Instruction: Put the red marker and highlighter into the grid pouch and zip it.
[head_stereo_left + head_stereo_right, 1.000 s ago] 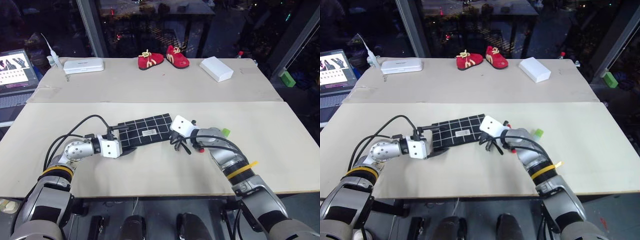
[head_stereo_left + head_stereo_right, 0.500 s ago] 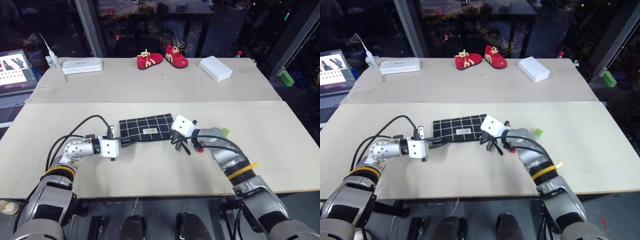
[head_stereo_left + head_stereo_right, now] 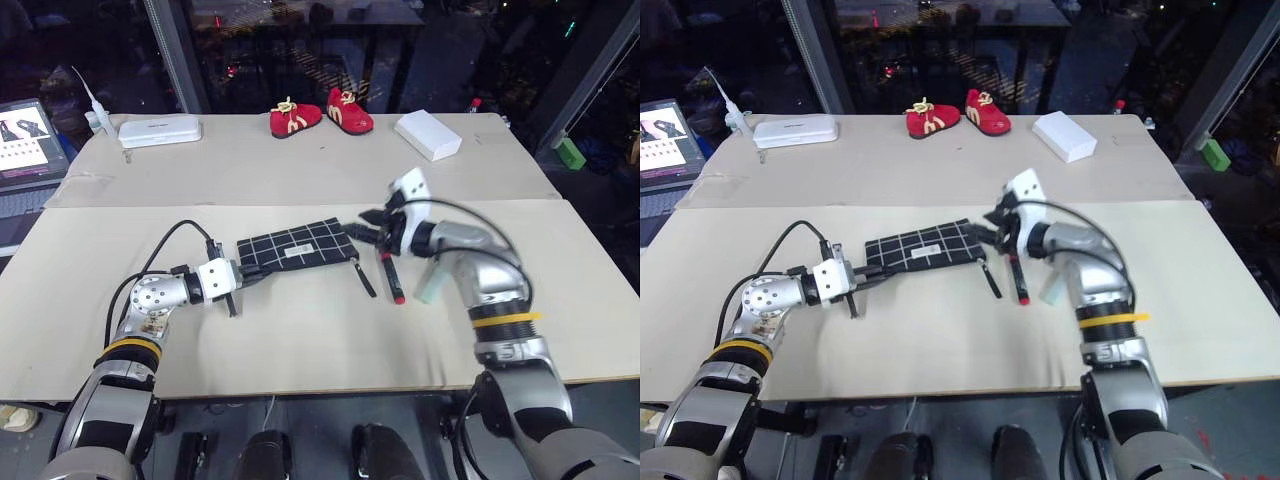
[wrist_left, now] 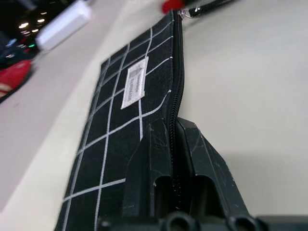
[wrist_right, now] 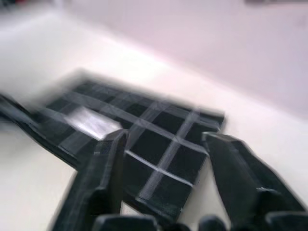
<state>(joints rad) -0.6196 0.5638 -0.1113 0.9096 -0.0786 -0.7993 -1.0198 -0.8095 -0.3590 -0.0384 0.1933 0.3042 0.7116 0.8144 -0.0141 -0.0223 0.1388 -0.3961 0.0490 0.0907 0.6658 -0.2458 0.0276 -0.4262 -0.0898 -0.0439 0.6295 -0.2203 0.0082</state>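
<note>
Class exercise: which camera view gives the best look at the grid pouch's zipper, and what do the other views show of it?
The left wrist view: the zipper runs along the grid pouch edge, from the left gripper shut on it. The head views show the pouch held up by its left end, its zipper too small to make out. The right wrist view shows a blurred pouch corner.

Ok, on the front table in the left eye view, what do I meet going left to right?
Left hand → grid pouch → red marker → highlighter.
</note>
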